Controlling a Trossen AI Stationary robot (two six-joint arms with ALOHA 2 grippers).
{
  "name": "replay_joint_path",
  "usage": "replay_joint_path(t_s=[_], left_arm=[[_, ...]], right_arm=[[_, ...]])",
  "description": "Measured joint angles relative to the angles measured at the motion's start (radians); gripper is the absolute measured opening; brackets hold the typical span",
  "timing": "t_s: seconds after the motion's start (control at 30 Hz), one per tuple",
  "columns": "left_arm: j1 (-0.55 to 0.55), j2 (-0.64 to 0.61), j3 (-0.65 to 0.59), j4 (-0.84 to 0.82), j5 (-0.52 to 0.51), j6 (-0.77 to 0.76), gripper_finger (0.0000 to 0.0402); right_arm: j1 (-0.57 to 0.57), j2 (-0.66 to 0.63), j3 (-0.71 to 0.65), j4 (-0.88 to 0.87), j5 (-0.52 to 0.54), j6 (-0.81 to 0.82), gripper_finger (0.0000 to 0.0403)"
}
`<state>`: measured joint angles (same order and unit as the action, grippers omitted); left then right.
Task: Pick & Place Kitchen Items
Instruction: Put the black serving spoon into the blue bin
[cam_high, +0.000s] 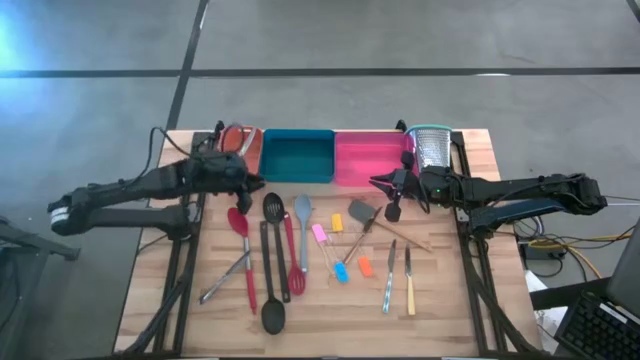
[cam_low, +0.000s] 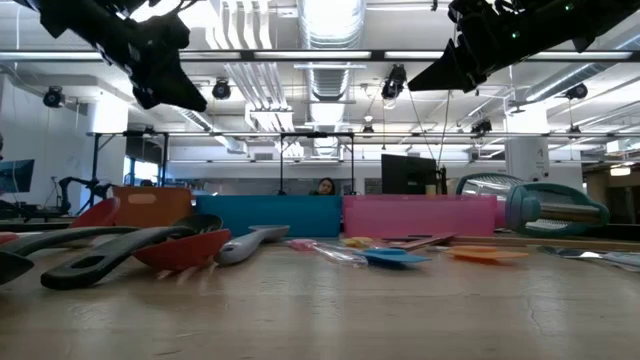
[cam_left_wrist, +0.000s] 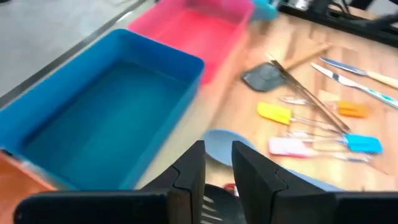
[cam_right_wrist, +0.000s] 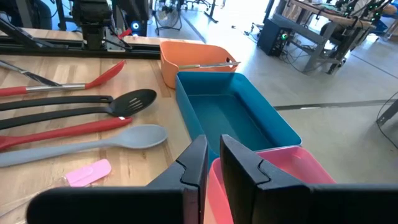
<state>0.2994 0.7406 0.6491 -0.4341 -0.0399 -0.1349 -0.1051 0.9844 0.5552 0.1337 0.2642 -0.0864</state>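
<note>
Two arms over the worktop, and neither is carrying anything.

The left hand hangs high beside the orange tray and the near edge of the teal tray. Its fingers show only a narrow gap with nothing between them. The black slotted spatula and the grey spoon lie just under and ahead of it.

The kitchen items are all on the worktop in front of the trays:
- Far left are the metal tongs, the red spoon and the black spoon.
- Mid-row are the small pink tool, yellow tool, blue tool and orange tool.
- To the right are the knives.
- One slim utensil seems to rest across the orange tray already.

The right hand waits at the near edge of the pink tray, close to the grater. Its fingers are nearly together and empty.

Likely step: the left hand goes for a nearby utensil, probably the slotted spatula.
- Spread the fingers before descending, because the present gap looks too tight to straddle a handle.
- Turn the wrist so the fingers cross the handle, not run along it.
- Grip mid-handle, since the neighbouring handles lie just beside it and could get nudged or pinched too.
- Lift straight up and clear the tray wall before releasing.
</note>
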Motion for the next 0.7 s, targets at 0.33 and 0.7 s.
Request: replay_joint_path(t_s=[0.33,0.7], left_arm=[[-0.269,0.003,-0.001,-0.126,-0.186,-0.140,0.0073],[-0.486,0.080,-0.001,-0.143,-0.195,0.059,0.0073]], right_arm=[[0.000,0.000,0.000,0.007,0.000,-0.003,0.0038],[0.000,0.000,0.000,0.015,0.000,0.000,0.0038]])
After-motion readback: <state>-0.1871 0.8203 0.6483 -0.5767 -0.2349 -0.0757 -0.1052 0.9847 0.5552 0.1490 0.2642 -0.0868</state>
